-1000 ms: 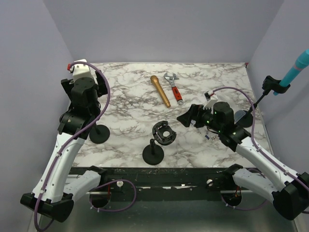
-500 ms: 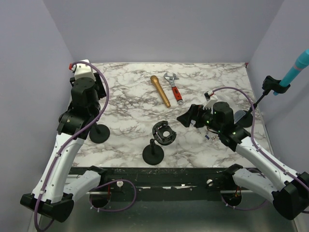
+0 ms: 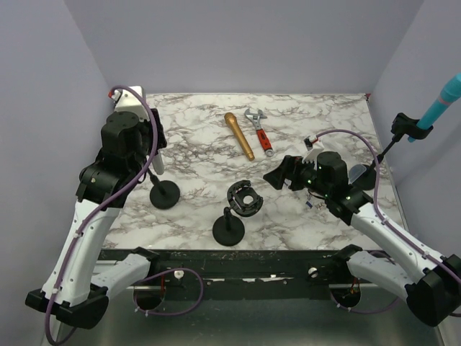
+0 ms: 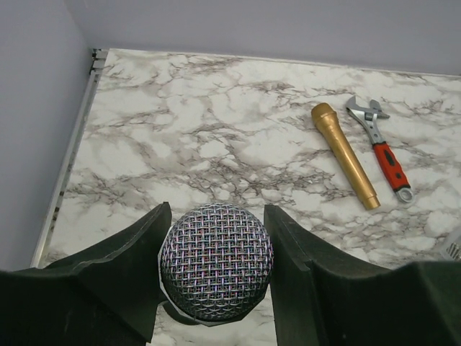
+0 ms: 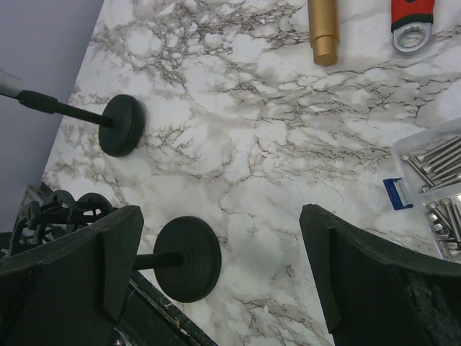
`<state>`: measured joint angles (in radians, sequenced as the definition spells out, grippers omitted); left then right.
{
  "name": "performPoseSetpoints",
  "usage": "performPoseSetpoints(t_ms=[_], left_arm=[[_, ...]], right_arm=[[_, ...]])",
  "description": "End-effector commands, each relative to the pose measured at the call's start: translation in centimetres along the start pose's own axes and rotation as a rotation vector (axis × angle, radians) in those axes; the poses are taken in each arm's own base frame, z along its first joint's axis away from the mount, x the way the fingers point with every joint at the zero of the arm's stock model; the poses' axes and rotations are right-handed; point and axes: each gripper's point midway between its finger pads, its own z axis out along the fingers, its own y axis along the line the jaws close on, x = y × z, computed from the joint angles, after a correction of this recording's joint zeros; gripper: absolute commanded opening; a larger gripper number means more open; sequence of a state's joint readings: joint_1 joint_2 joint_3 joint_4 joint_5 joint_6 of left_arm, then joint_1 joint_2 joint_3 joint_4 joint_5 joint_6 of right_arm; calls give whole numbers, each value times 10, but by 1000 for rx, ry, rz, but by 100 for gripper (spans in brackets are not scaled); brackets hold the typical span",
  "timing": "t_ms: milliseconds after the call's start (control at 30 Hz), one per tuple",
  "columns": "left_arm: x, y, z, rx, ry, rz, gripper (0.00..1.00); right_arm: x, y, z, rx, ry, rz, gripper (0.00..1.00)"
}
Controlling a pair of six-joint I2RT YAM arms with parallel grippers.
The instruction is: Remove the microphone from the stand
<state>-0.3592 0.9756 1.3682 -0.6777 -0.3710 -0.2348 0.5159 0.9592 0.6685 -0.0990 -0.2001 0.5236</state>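
Note:
A microphone with a silver mesh head (image 4: 216, 259) sits between the black pads of my left gripper (image 4: 216, 268), which is shut on the head from both sides. From above, its pale handle (image 3: 155, 163) runs down from my left gripper (image 3: 150, 150) to the stand's black round base (image 3: 164, 194). The right wrist view shows that stand (image 5: 121, 125), its thin rod still joined to the grey microphone body (image 5: 7, 83). My right gripper (image 3: 277, 176) hangs open over bare marble near the table's middle, with nothing between its fingers (image 5: 122, 252).
A gold microphone (image 3: 238, 135) and a red-handled wrench (image 3: 259, 130) lie at the back. An empty black stand (image 3: 228, 229) and a black ring-shaped part (image 3: 245, 198) sit near the front. A clear box of screws (image 5: 432, 173) lies by the right arm. A teal microphone (image 3: 441, 101) stands at the right edge.
My left gripper closed on the microphone head, then the arm shifted. The stand's base slid right along the table with it. The right arm has not moved.

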Motion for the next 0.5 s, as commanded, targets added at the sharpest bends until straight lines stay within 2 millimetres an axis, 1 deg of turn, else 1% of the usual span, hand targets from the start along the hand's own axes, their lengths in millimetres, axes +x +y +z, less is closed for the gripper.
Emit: performPoseSetpoints(t_ms=[0,167,300,467], left_arm=[[-35,-26,-11,107,-64,-24,22],[-33,-53,-9,169,-45,-44,20],[-32,-76,-7,186,-43,-8,20],[-25,-97,-3,209,-19,13,20]], right_arm=[[3,1,3,-15,9,5,100],[3,1,4,-18,11,10,100],[4,1,5,-19,16,14,100],[5,2,5,-22,19,16,100]])
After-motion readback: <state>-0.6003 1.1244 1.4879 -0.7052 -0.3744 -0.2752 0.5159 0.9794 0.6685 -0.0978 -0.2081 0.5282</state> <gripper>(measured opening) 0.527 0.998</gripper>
